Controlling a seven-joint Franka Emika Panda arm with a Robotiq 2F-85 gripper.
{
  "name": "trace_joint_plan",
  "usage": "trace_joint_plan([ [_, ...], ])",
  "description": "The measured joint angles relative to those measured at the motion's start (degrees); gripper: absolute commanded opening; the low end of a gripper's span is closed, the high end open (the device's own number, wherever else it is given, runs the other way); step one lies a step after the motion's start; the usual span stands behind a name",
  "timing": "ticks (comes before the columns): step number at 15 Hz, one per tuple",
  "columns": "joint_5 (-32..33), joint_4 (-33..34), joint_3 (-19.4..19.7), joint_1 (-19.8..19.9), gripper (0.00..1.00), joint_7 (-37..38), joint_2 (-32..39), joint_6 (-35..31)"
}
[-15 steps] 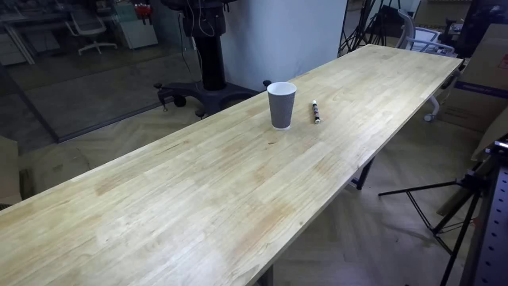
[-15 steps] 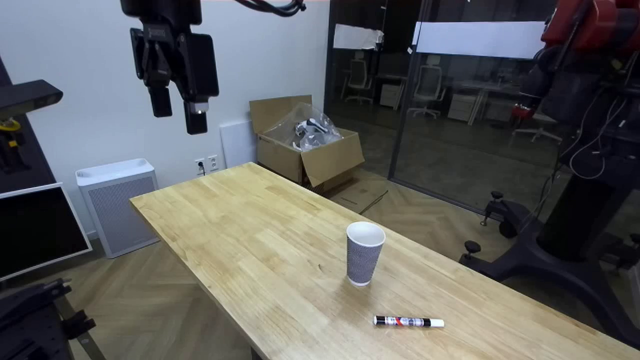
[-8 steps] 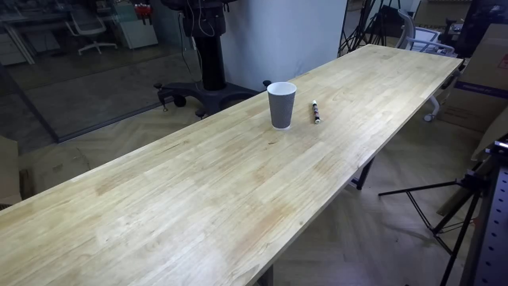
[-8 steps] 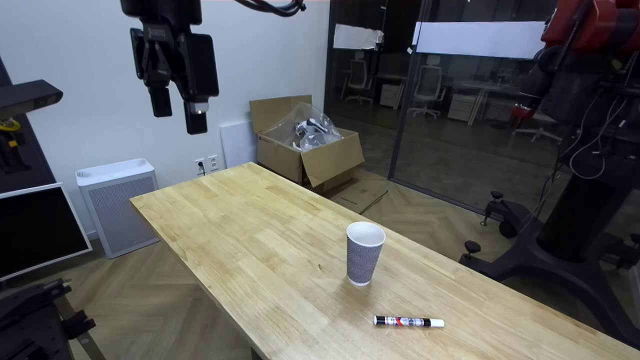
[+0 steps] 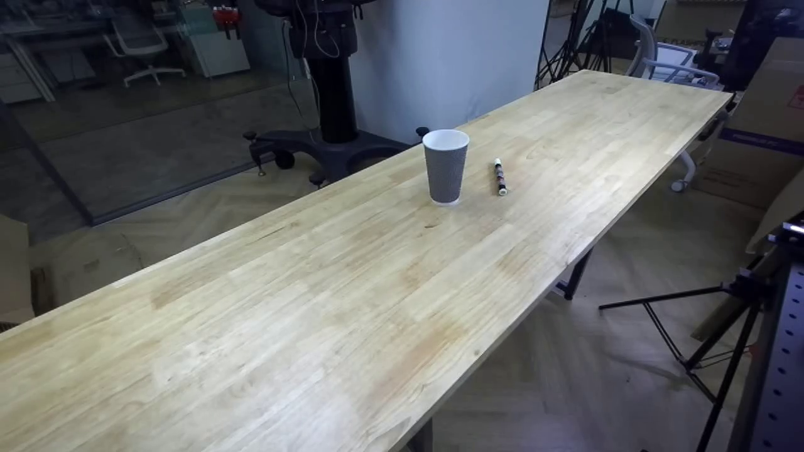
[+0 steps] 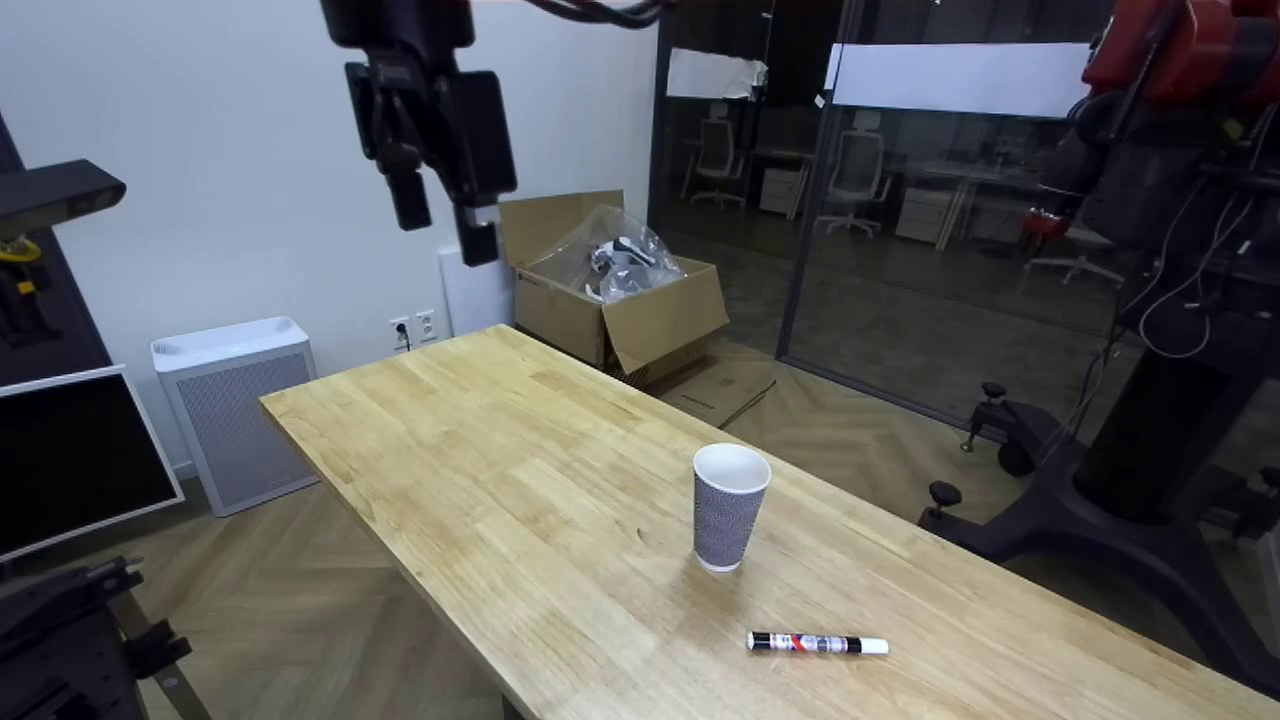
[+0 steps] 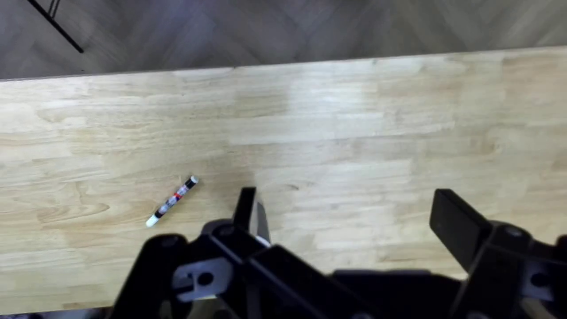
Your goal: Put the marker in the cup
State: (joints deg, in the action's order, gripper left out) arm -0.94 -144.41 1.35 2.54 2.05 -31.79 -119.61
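The grey cup with a white rim stands upright on the wooden table in both exterior views [image 5: 446, 172] [image 6: 726, 520]. The marker, dark-banded with white ends, lies on the table beside the cup, apart from it, in both exterior views [image 5: 500, 177] [image 6: 815, 643]. In the wrist view the marker [image 7: 172, 201] lies left of the gripper [image 7: 345, 195]. A sliver of the cup [image 7: 262, 221] shows behind the left finger, which hides most of it. My gripper [image 6: 447, 232] is open and empty, high above the table. It is out of view in an exterior view.
The long wooden table [image 6: 470, 430] has bare edges over the floor. An open cardboard box [image 6: 620, 300] stands on the floor beyond the table. A black stand base [image 5: 333, 147] is behind the table. A tripod [image 5: 747, 289] stands near the table's side.
In an exterior view my gripper has moved to the right over the last half second, still open. It stood still before that. The cup and the marker have not moved.
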Motion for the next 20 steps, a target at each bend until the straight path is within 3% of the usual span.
trace_joint_plan([
  [7,1.0,0.3,5.3,10.4,1.00,2.9,14.5,-24.5],
  [15,1.0,1.3,5.5,11.0,1.00,5.5,17.7,-25.4],
  [20,0.9,7.0,7.4,12.6,1.00,12.1,26.5,-25.5],
])
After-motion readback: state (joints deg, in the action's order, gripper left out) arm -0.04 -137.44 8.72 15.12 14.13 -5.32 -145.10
